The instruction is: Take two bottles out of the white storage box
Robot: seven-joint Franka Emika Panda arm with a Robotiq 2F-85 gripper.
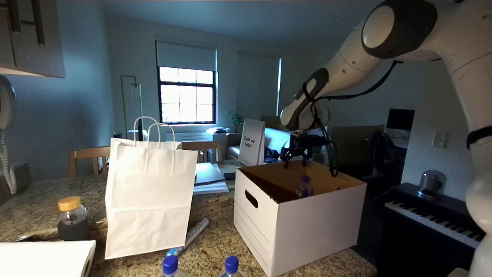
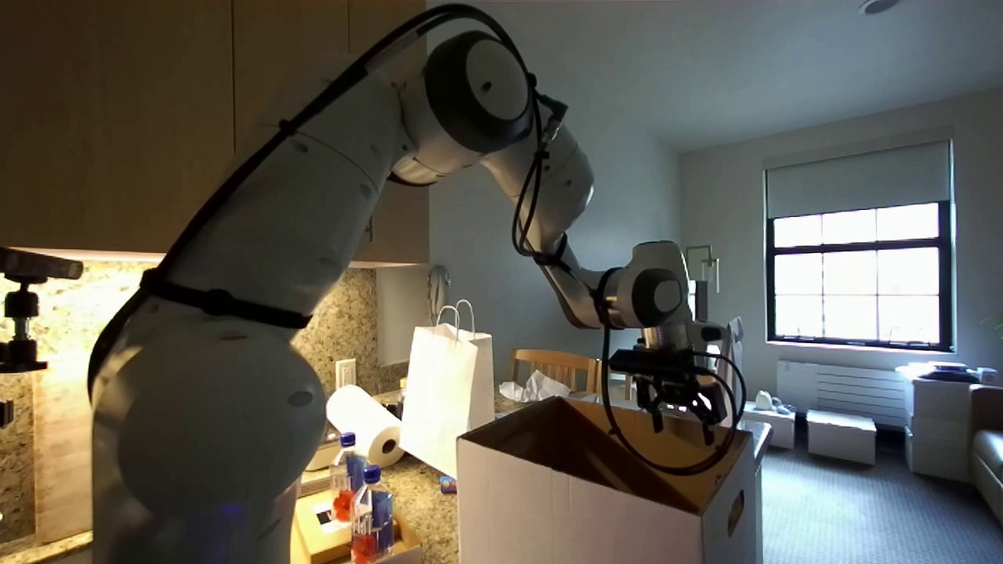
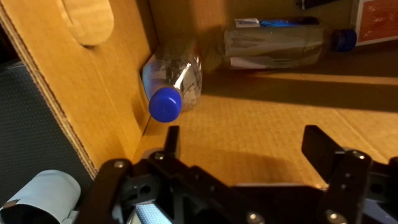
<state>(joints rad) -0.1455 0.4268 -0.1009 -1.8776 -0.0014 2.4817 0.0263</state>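
Gripper (image 3: 241,141) is wide, nothing in it; the standing bottle (image 3: 177,81) in the white box (image 1: 319,227) is far left of it in the wrist view, upright-ish, any lean's tough to tell.

Box (image 1: 319,231): wht ext., brn int. Bottles (image 3: 189,79) inside: clear, blue caps (image 3: 165,104). Bottles (image 2: 372,517) outside: also clear, blue caps, red & blue patches. End effector (image 3: 241,138): blk. Arm (image 1: 353,65): wht, dk gry at joints. Bag (image 1: 150,192): plain wht. Surface (image 1: 219,246): speckled, tan/brn w/ dk flecks. Jar (image 1: 73,227): clear above, dk below, orange lid (image 1: 69,203). Card-like item (image 3: 377,20): red pattern, wht border. Sign (image 1: 251,140): wht w/ dk lettering. Piano (image 1: 419,238): blk, keys (image 1: 430,224) wht & blk. Chair (image 2: 552,359): lt brn.
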